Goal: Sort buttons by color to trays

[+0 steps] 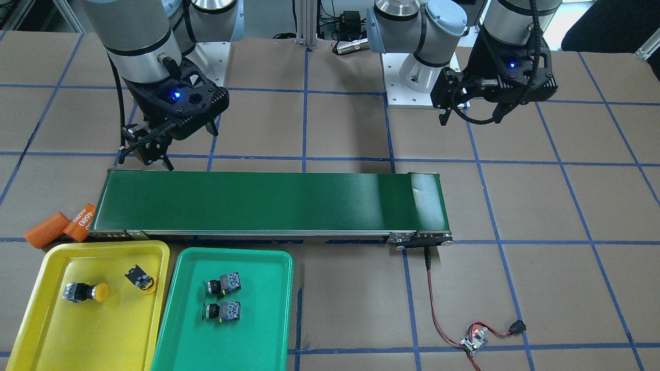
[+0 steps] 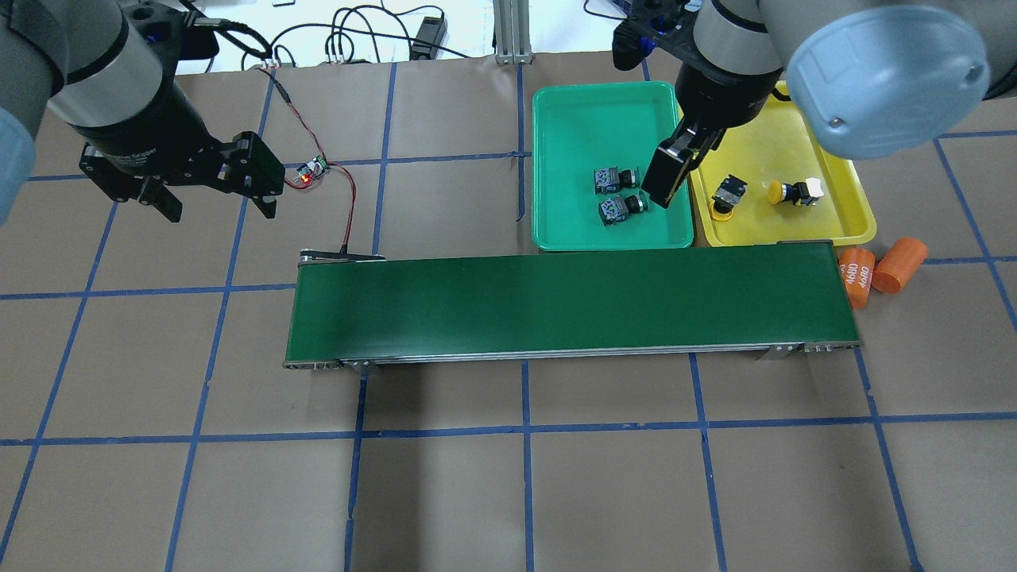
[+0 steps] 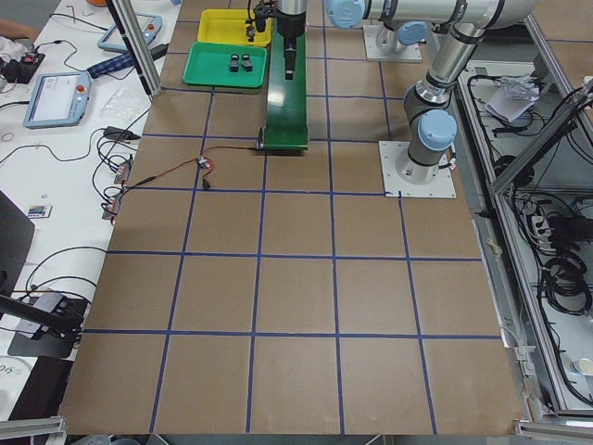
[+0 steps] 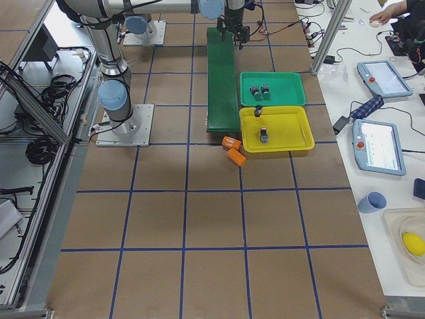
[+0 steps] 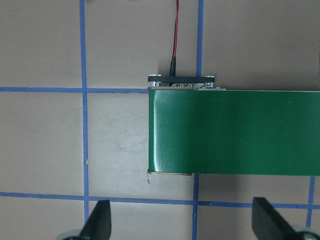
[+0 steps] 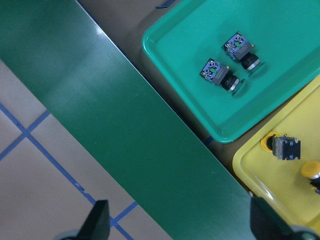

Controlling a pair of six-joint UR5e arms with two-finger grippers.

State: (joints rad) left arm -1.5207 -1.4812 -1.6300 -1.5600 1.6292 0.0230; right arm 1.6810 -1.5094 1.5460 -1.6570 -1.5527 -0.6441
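Buttons (image 1: 223, 284) in green tray (image 1: 232, 251) parallel, caps toward yellow tray (image 1: 103, 245); left gripper (image 5: 182, 222), right gripper (image 6: 177, 225) spread.

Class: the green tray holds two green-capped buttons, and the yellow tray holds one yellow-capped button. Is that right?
No. The shallow yellow plastic tray holds two yellow-capped push buttons, as the front-facing view shows; the rest is right.

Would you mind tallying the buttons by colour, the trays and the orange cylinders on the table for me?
Green buttons: 2
Yellow buttons: 2
Trays: 2, the green tray and the yellow tray
Orange cylinders: 2
Total: 8
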